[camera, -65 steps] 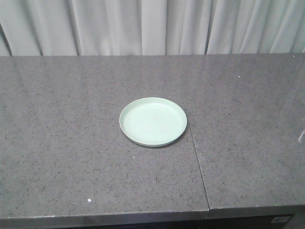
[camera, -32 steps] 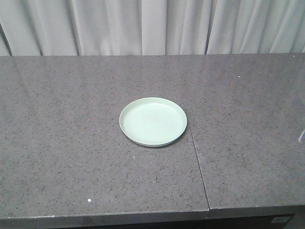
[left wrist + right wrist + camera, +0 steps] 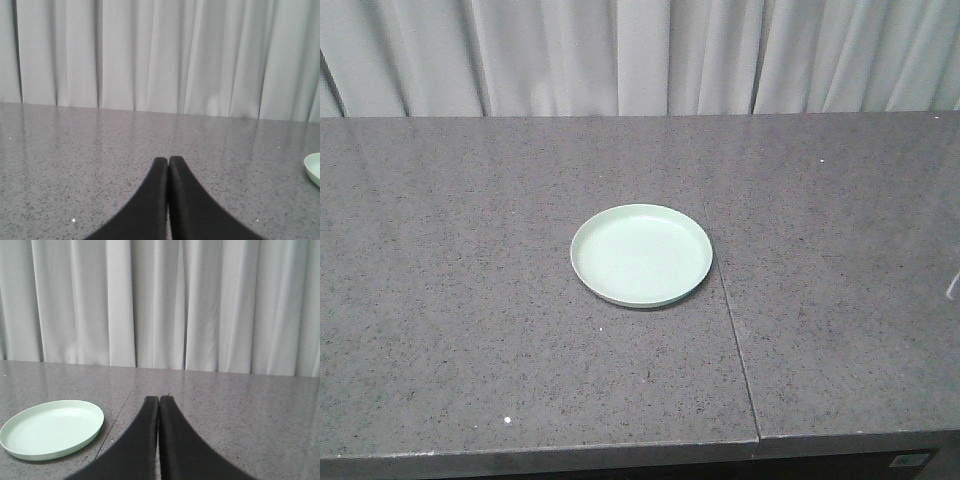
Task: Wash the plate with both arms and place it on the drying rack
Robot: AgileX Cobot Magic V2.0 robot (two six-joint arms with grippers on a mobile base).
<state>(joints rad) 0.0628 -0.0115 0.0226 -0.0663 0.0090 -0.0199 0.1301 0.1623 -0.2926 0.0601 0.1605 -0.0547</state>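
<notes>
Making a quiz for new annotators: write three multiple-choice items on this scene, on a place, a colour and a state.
1. Where is the plate?
A. flat on the countertop, beside its seam
B. in a sink
C. in the air

2. What colour is the plate?
A. red
B. pale mint green
C. black

3. How do both arms' jaws stand?
A. wide open
B. shut on the plate
C. shut, holding nothing

1 A: the front view shows it lying there.
2 B: seen in the front view.
3 C: each wrist view shows them pressed together, empty.
</notes>
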